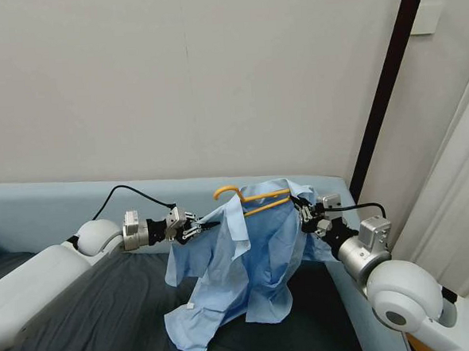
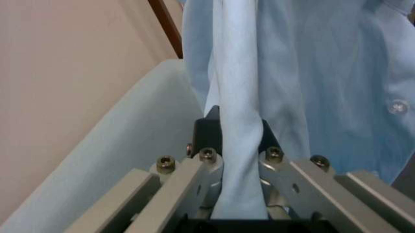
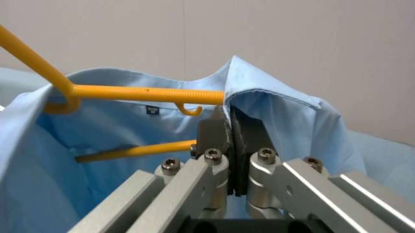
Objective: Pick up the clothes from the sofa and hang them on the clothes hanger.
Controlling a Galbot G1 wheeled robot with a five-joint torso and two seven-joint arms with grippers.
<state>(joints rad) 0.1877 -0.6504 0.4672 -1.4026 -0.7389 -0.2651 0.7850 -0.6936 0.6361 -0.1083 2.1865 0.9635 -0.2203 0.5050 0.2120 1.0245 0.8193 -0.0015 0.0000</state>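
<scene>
Cloth is pinched in both grippers. A light blue shirt is draped over a yellow hanger, and both are held up in the air. The left gripper is seen to the left of the hanger, with its arm stretched out toward it. Its jaws are closed on a thick fold of the shirt and are held a little apart by the bunched cloth between them. The right gripper is seen at the right end of the hanger. Its jaws are pressed almost all the way together, with a thin edge of the shirt near the collar caught between them. The hanger's top bar is seen right up against these fingers; the bar itself is not pinched. Below the hanger the shirt is hung in loose folds, down to the dark seat of the pale blue sofa. Behind the hanger a plain wall is seen, and to the right of the hanger a dark slanted pole.
</scene>
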